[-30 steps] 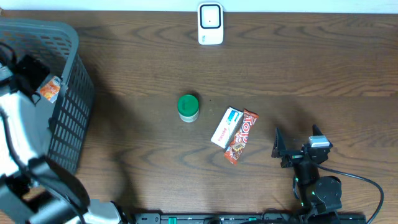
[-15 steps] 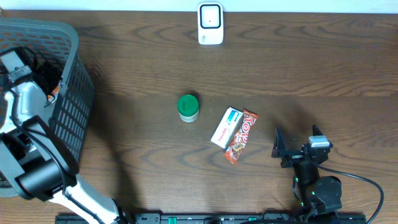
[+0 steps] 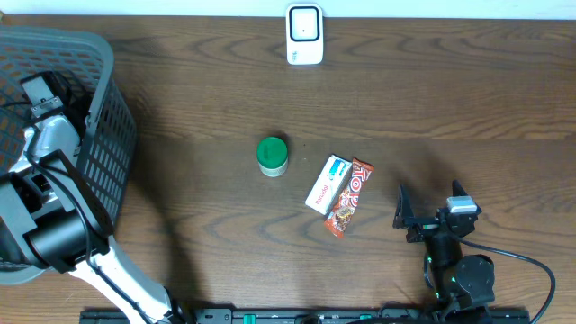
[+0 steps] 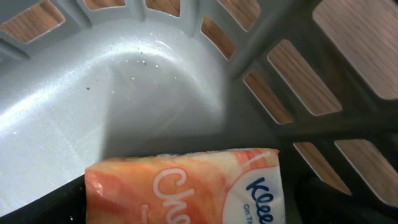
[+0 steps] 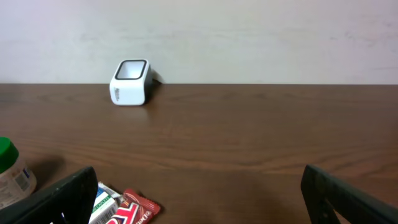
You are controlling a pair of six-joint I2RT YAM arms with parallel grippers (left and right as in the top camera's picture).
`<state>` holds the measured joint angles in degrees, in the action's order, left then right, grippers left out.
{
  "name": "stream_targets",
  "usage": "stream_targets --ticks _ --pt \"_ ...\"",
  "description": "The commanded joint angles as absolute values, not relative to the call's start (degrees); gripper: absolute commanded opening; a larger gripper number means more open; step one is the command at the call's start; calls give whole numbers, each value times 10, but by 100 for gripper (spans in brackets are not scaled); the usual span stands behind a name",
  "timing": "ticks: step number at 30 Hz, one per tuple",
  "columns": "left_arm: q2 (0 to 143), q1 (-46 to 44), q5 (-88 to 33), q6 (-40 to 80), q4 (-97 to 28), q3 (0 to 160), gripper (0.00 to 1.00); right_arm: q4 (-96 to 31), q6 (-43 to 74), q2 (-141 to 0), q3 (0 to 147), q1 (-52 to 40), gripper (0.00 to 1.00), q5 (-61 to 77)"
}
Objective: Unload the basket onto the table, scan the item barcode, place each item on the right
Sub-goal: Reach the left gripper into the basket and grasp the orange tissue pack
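Your left claw (image 3: 43, 92): spread wide inside the basket (image 3: 108, 135), far left.
Tissue pack (image 4: 186, 186): lying between its fingers.
Your right claw (image 3: 432, 203): wide open, empty, near right.
Scanner (image 3: 304, 34): far centre.

The left arm (image 3: 40, 211), at the left edge of the dark wooden bench (image 3: 207, 90), has pale grey rounded links, black cylindrical joints and thin black cables. The right arm (image 3: 461, 277), at the front edge, is black, with a silver wrist block, a looping black cable (image 3: 531, 265) and a right claw (image 3: 430, 193) of black wedge-shaped fingers (image 3: 401, 205).
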<state>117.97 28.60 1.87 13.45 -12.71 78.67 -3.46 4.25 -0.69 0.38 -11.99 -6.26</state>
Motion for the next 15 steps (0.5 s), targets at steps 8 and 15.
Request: stream_targets --ticks 8,15 --pt "1207 283 78 126 -182 790 66 -37 38 -3 3 -125 99 -66" --pt "1160 283 81 127 -239 795 56 -37 38 -3 3 -125 99 -66"
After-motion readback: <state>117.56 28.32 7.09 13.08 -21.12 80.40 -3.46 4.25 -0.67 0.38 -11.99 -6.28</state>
